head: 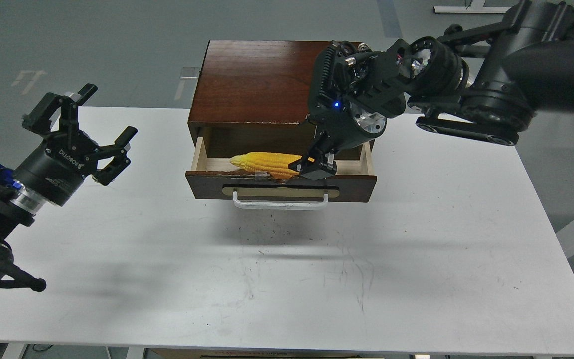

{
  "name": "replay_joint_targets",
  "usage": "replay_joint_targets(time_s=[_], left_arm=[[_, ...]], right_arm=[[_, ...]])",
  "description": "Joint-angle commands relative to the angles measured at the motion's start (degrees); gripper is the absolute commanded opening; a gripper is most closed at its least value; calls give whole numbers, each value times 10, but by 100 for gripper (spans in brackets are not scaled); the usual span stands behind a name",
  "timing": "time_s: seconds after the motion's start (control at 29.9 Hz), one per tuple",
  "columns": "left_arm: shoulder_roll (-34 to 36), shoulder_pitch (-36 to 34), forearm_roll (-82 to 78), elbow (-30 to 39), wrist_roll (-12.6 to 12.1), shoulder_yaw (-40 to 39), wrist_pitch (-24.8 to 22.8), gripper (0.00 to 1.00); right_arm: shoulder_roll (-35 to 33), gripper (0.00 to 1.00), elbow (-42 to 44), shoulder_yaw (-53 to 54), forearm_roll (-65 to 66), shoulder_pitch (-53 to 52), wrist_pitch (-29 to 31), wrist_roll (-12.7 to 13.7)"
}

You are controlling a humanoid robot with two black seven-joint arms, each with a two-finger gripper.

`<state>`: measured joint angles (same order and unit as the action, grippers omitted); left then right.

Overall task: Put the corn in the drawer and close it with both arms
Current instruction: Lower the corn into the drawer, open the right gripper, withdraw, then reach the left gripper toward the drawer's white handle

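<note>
The yellow corn (265,163) lies lengthwise inside the open drawer (281,186), its tapered tip to the left, low against the pale wood floor behind the chipped front edge. My right gripper (315,167) reaches down into the drawer and is shut on the corn's thick right end. The drawer is pulled out of the dark reddish-brown cabinet (262,82), with its white bar handle (279,203) facing me. My left gripper (83,132) is open and empty, held above the table well left of the drawer.
The white table (317,279) carries the cabinet at its back middle. My right arm (491,94) stretches in from the upper right over the cabinet's right corner. A grey floor lies beyond the table's far edge.
</note>
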<state>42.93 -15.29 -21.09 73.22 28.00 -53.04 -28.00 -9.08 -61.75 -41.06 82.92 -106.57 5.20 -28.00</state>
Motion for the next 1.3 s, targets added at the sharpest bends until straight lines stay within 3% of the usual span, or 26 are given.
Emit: replay_joint_targets(time_s=[0.0, 0.17, 0.4, 0.53, 0.7, 0.87, 1.0, 1.27], left_arm=[[1, 0, 0, 0, 0, -1, 0, 99], [1, -1, 0, 0, 0, -3, 0, 99], [0, -1, 0, 0, 0, -1, 0, 99], [0, 0, 0, 0, 0, 0, 0, 99], [-2, -1, 0, 0, 0, 2, 0, 99], [-6, 0, -1, -1, 0, 4, 0, 99], [-6, 0, -25, -1, 0, 5, 0, 99], [26, -10, -80, 1, 0, -5, 0, 99]], right_arm=[[-12, 86, -9, 5, -41, -18, 0, 0], [-67, 95, -21, 54, -174, -43, 3, 0], [-163, 96, -25, 78, -366, -14, 7, 0], [-235, 96, -20, 157, -517, 100, 7, 0], [-298, 95, -12, 299, -578, 250, 9, 0], [-306, 96, 8, 425, -673, 389, 18, 0], [-297, 96, 73, 505, -759, 479, 105, 0], [-272, 96, 117, 526, -769, 546, 127, 0]])
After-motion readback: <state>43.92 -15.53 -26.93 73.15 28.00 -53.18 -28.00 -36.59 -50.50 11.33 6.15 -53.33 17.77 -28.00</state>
